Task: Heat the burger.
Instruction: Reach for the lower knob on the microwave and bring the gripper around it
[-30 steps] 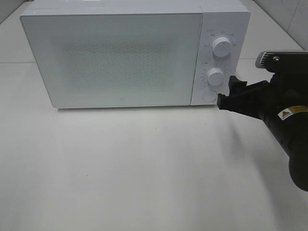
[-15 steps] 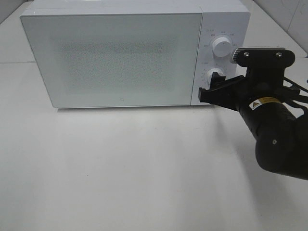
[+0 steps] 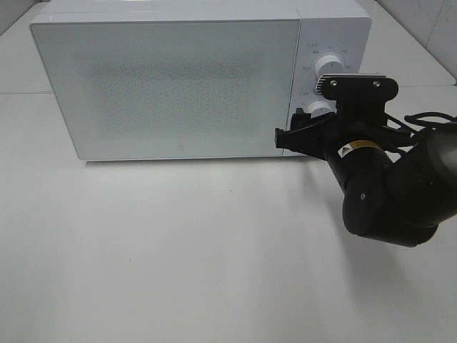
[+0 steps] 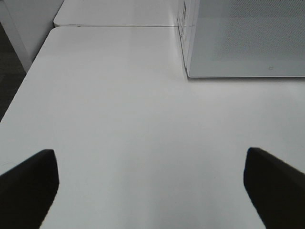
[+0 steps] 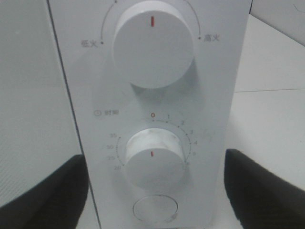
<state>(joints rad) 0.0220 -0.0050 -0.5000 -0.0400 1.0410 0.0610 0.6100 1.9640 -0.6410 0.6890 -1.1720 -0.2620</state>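
While the frosted door of the white box-shaped microwave oven (image 3: 178, 78) stands shut, the burger is not in view from any camera. It is presumably inside, though this cannot be confirmed. Within the last second the right tool (image 3: 294, 133) has travelled leftward above the white counter (image 3: 178, 250), in front of the oven's control panel. Its fingers are spread wide and hold nothing; in the wrist view they flank the lower white round timer knob (image 5: 153, 160). The red mark on that knob points to 0, so heating has not yet started. The approach suggests that setting the timer is the step in hand. The left tool (image 4: 151, 191) hangs over the counter, fingers wide apart and empty.
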